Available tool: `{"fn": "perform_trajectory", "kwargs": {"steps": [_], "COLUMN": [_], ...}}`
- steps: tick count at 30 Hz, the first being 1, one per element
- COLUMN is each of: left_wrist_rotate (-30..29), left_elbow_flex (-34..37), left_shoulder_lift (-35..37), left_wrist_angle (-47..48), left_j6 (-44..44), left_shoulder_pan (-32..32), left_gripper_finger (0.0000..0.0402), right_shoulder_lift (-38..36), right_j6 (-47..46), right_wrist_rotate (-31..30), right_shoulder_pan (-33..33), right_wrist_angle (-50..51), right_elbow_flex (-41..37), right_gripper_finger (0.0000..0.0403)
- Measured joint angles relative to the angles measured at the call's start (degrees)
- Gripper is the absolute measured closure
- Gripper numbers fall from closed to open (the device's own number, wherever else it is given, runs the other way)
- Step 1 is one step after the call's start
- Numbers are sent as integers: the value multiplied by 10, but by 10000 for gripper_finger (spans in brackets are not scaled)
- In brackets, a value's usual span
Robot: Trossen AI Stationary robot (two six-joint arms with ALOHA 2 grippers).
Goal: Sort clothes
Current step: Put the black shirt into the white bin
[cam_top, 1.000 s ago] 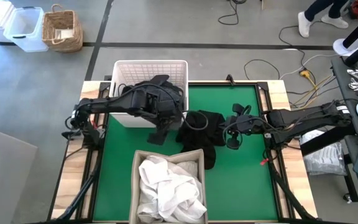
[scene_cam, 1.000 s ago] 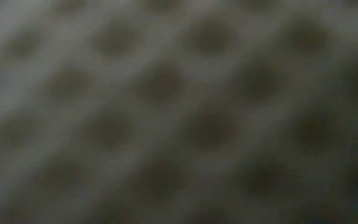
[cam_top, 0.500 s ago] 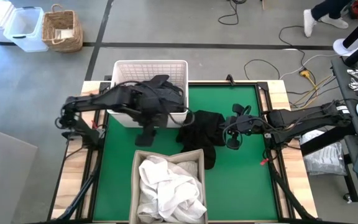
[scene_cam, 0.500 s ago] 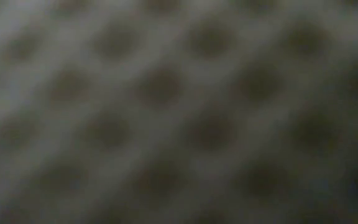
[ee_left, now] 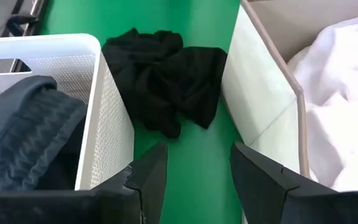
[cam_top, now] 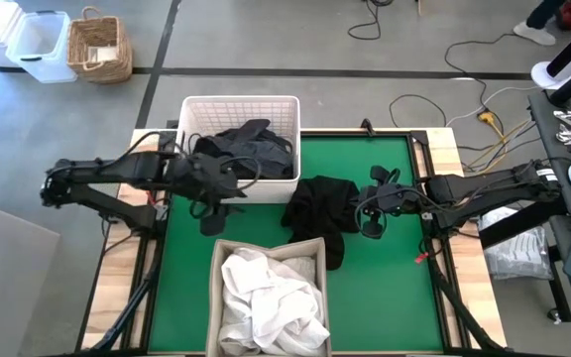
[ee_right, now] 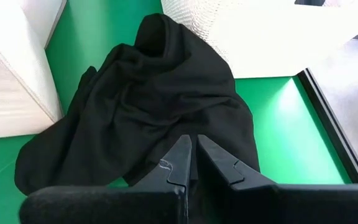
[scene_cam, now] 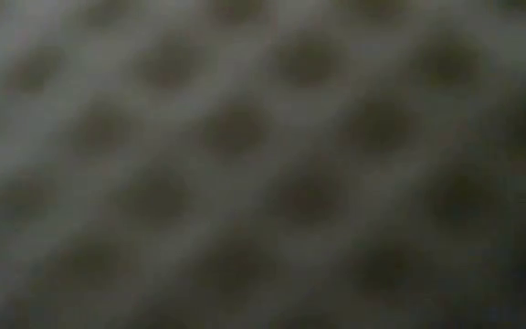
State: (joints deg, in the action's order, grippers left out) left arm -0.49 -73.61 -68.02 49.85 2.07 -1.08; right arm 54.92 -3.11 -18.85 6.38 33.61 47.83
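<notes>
Clothes (cam_top: pixel 320 208) lie on green mat (cam_top: pixel 385 288) (wicker basket (cam_top: pixel 99 47) beyond).

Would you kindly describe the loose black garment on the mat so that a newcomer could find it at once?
Start at the green table mat, between the white plastic basket and the beige fabric bin. The black garment lies crumpled flat there, near the right pincer. Unlike the dark clothes in the basket and the white clothes in the bin, it sits in no container.
</notes>
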Motion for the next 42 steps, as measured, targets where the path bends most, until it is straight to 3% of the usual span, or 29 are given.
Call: {"fn": "perform_trajectory", "kwargs": {"steps": [6, 14, 18, 32, 42], "left_wrist_rotate": [-22, -43, -71, -72, -65], "left_elbow_flex": [87, 171, 177, 163, 122], "left_shoulder_lift": [65, 69, 54, -51, -109], "left_wrist_angle": [-46, -50, -51, -129, -123], "left_j6": [-11, -45, -45, 6, 19], "left_shoulder_pan": [0, 0, 1, 1, 1], "left_gripper_finger": [247, 247, 247, 247, 247], "right_shoulder_lift": [0, 0, 0, 0, 0], "right_j6": [2, 8, 8, 8, 12], "right_wrist_rotate": [0, 0, 0, 0, 0], "right_shoulder_pan": [0, 0, 0, 0, 0], "right_wrist_angle": [-4, -14, -14, -16, -16], "right_elbow_flex": [0, 0, 0, 0, 0], "right_gripper_finger": [385, 385, 385, 385, 385]}}
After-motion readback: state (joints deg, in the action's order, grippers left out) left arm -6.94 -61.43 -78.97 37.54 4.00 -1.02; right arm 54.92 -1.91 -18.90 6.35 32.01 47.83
